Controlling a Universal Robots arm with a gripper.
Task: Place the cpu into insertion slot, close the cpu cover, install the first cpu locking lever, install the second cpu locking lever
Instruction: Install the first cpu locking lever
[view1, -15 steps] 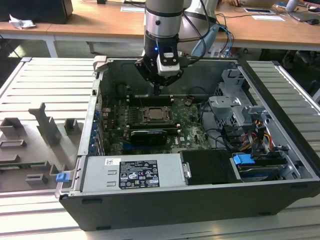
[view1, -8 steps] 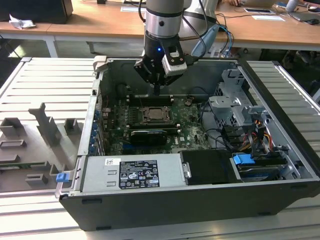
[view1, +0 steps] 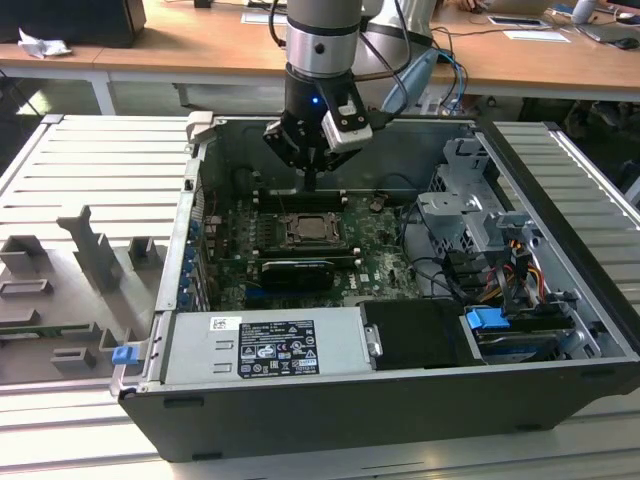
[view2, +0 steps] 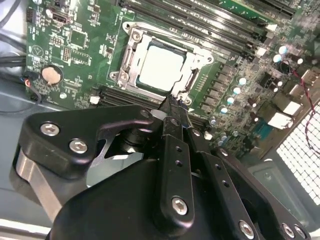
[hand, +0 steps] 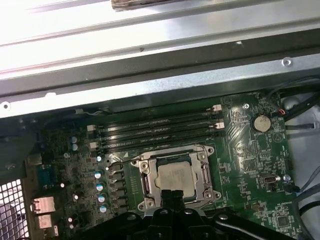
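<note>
Pincer (view1: 311, 178) fingers are hanging pressed together, holding nothing, just above the insertion slot (view1: 304, 231) in the exterior view; I am seeing one open computer case (view1: 560, 250) on a slatted desk (view1: 90, 170), its walls ringing the motherboard (view1: 375, 262).

Moving to the second wrist view, the closed pincer (view2: 172, 107) tips are sitting at the socket's edge, while one cpu (view2: 161, 67) is lying seated in the insertion slot (view2: 131, 39) under the cpu cover (view2: 199, 59).

Checking the first wrist view, I am counting four memory slots (hand: 155, 131) beside the cpu (hand: 175, 176), with the case wall close behind them.
</note>
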